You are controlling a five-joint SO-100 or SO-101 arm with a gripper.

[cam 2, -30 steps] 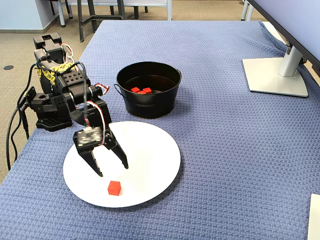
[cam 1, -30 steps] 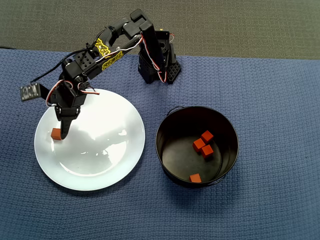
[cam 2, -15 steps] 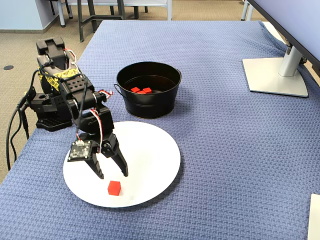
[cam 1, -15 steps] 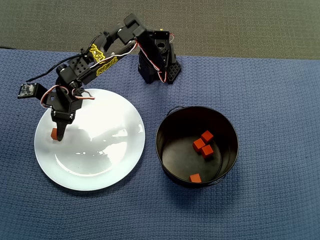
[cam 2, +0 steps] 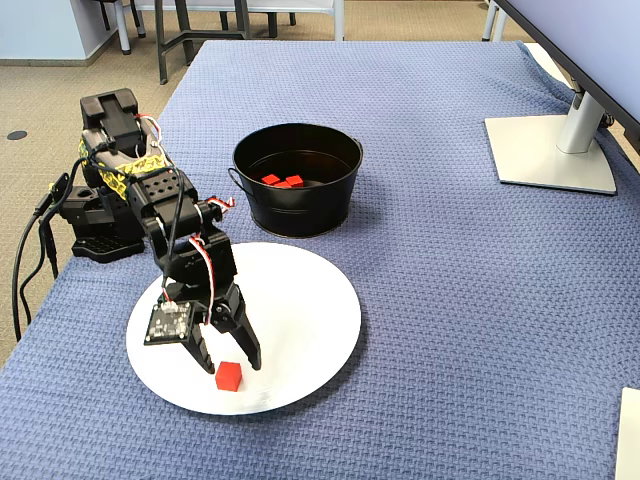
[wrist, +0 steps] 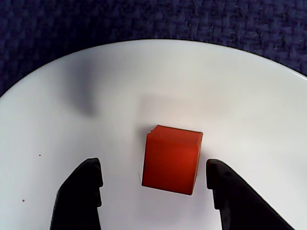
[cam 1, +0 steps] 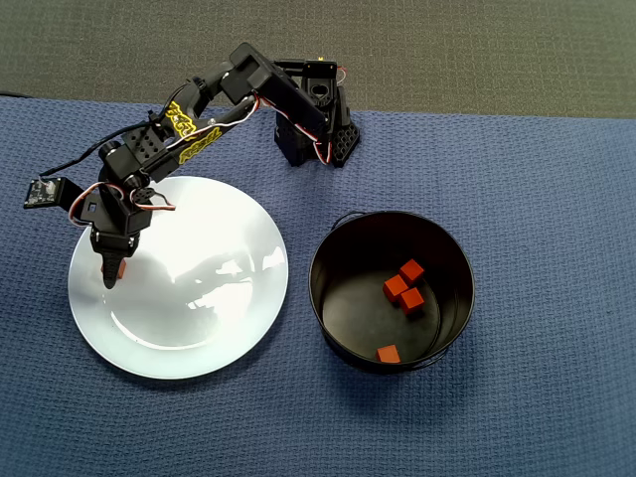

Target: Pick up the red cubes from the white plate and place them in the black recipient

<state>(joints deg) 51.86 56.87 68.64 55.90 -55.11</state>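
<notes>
Presently: four cubes [cam 1: 400, 283] in pot [cam 1: 338, 298], right of overhead frame. One cube [wrist: 171, 159] left on plate [cam 1: 219, 258], lower centre of wrist view, between tips of hand [wrist: 156, 184]; spread, not gripping. Last transfer pending.

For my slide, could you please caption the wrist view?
Open fingers flank the last red cube on the white plate, not yet touching it.

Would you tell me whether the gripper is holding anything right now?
Nothing is held: the gripper is open, its fingers either side of the red cube, not touching.
</notes>
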